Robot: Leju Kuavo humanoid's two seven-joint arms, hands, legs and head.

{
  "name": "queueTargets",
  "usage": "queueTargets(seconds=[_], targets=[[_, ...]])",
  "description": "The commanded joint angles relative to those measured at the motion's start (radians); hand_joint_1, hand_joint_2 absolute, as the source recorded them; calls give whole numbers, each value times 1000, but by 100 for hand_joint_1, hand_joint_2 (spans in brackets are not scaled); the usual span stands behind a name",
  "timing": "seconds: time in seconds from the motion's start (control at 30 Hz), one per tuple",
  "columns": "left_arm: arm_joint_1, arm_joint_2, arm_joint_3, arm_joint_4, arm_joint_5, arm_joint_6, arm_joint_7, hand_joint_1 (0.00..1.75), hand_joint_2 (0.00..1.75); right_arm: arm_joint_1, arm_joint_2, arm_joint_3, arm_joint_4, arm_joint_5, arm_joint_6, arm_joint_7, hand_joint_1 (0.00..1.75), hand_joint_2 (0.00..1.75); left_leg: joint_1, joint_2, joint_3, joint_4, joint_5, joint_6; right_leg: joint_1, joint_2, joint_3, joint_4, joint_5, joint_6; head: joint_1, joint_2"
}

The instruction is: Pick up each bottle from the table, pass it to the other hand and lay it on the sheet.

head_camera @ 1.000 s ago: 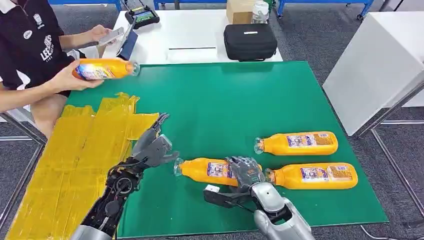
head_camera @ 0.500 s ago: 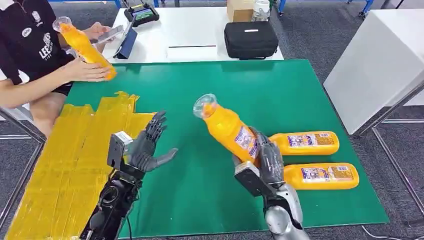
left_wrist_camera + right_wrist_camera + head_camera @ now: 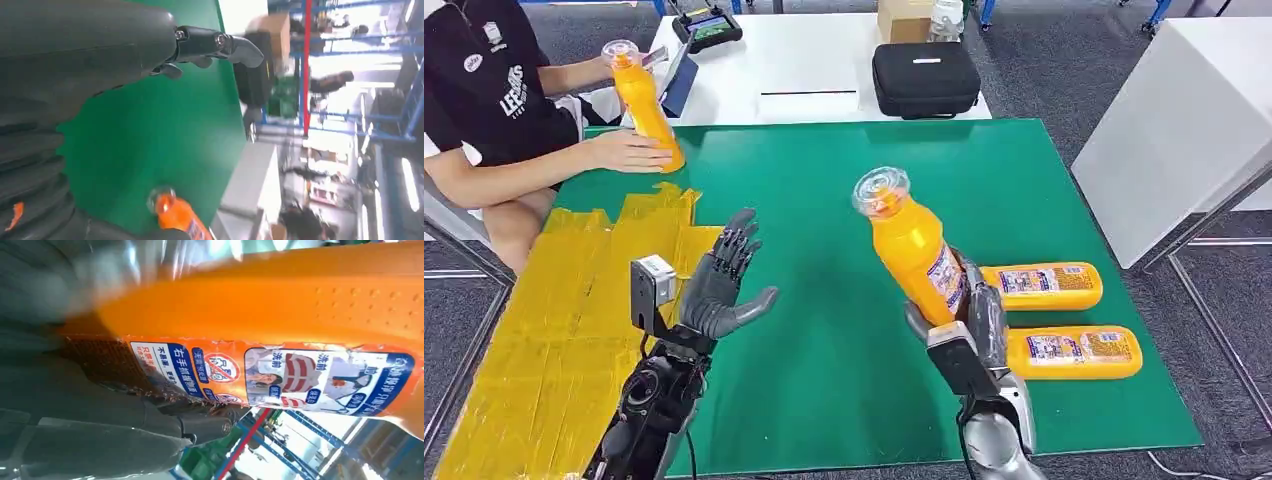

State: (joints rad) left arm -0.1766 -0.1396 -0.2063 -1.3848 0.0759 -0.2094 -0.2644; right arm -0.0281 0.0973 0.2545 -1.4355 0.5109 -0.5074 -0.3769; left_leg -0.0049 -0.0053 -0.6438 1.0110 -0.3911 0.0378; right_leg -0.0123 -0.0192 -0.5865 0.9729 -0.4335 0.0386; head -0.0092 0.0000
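Robot arms reach in from below over a green table (image 3: 844,180). On the right, the right hand (image 3: 969,320) grips an orange bottle (image 3: 912,248) around its lower body and holds it lifted off the table, nearly upright and tilted a little toward the left, its clear cap uppermost. From the right wrist camera the bottle's orange side and printed blue-and-white label (image 3: 280,372) sit close against the dark fingers (image 3: 165,412) wrapped around it.

The left hand (image 3: 721,285) is raised above the table's left part, palm turned toward the bottle, fingers spread apart and holding nothing. It is well apart from the held bottle. The left wrist camera shows its dark fingers (image 3: 220,45) stretched out over the green surface, with the bottle's cap and orange neck (image 3: 172,212) in the distance.

Two more orange bottles lie on their sides on the table just right of the right hand, one (image 3: 1044,285) farther from the robot and one (image 3: 1079,352) nearer, roughly parallel.

A yellow sheet (image 3: 564,320) covers the table's left side, beside the left arm.

At the far left corner a seated person (image 3: 494,100) holds another orange bottle (image 3: 646,105) upright in one hand. A black case (image 3: 926,80) rests on a white table behind.
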Motion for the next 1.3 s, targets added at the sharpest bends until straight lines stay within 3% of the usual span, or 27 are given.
queueTargets(seconds=[0.03, 0.37, 0.57, 1.27, 1.3], targets=[[-40, 44, -134, -6, 45, -10, 4, 0, 175, -71, 24, 55, 123, -5, 70, -7, 175, 175, 0, 1, 2, 0, -1, -2, 0, 2, 2, -1, 0, -1, 0, 0], [-53, 66, -228, -57, 89, -18, 25, 0, 175, -163, 28, 176, 229, 14, 121, -11, 175, 175, 1, 2, 1, 0, 0, -1, 1, 2, 1, -1, 0, -1, 0, 0], [-77, 65, -261, -25, 105, -8, 20, 0, 175, -180, 18, 274, 238, 113, 141, 8, 175, 175, 1, 2, 5, 0, -2, -3, 1, 3, 5, -1, -1, -2, 0, 0], [-93, 47, -252, 17, 120, -36, 0, 0, 175, -195, 53, 334, 289, 202, 149, 24, 175, 175, 1, 1, 1, 0, 0, -1, 0, 1, 1, -1, 0, -1, 0, 0], [-91, 43, -243, 18, 126, -31, -2, 9, 175, -196, 56, 340, 294, 214, 146, 33, 175, 175, 1, 1, 4, 0, -2, -2, 1, 2, 4, -1, -1, -2, 0, 0]])
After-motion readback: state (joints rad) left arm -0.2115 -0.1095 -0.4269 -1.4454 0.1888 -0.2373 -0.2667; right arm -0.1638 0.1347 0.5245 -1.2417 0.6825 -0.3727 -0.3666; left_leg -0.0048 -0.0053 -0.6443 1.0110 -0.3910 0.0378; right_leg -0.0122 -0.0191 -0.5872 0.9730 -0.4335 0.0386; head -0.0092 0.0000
